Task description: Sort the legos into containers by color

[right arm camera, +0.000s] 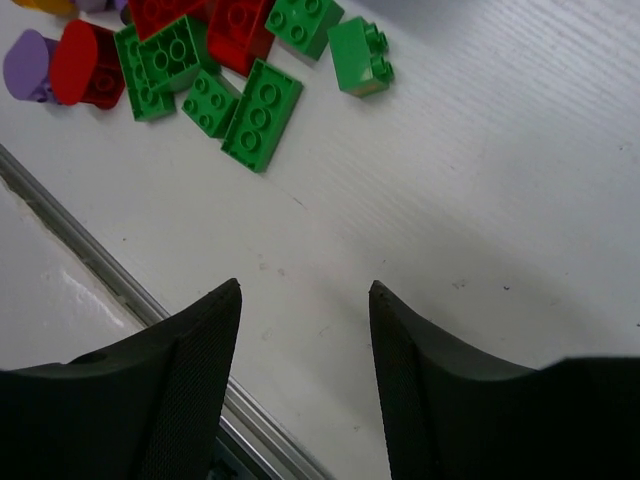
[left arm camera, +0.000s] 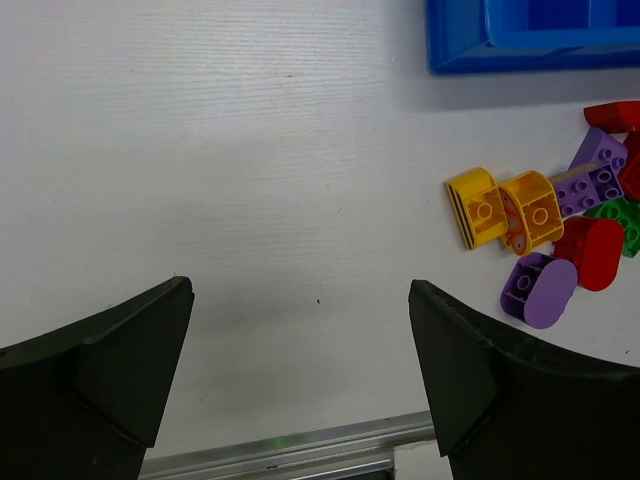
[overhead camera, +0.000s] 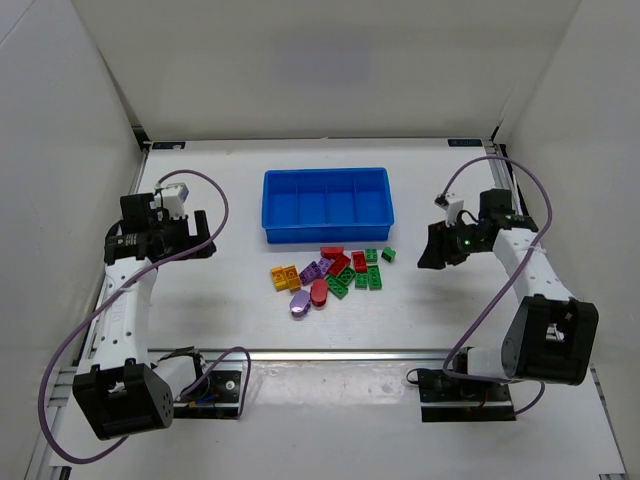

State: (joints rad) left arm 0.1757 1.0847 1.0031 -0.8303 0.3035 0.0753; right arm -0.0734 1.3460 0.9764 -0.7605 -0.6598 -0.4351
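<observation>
Left gripper (left arm camera: 300, 300) wide open, right gripper (right arm camera: 305, 295) half open, both empty; legos (overhead camera: 335, 272) heaped touching, near tray (overhead camera: 327, 234). Risk: a pinch could snag two colours together.

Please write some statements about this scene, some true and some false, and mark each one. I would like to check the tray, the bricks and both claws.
1. All four compartments of the blue tray are empty. True.
2. The left claw holds a yellow brick. False: its jaws stand open over the table, with nothing between them.
3. The bricks lie in a loose group on the table, on the near side of the tray. True.
4. The right claw is shut on a green brick. False: it is open and empty; the green bricks lie on the table, apart from it.
5. A purple rounded brick lies right beside a red rounded brick. True.
</observation>
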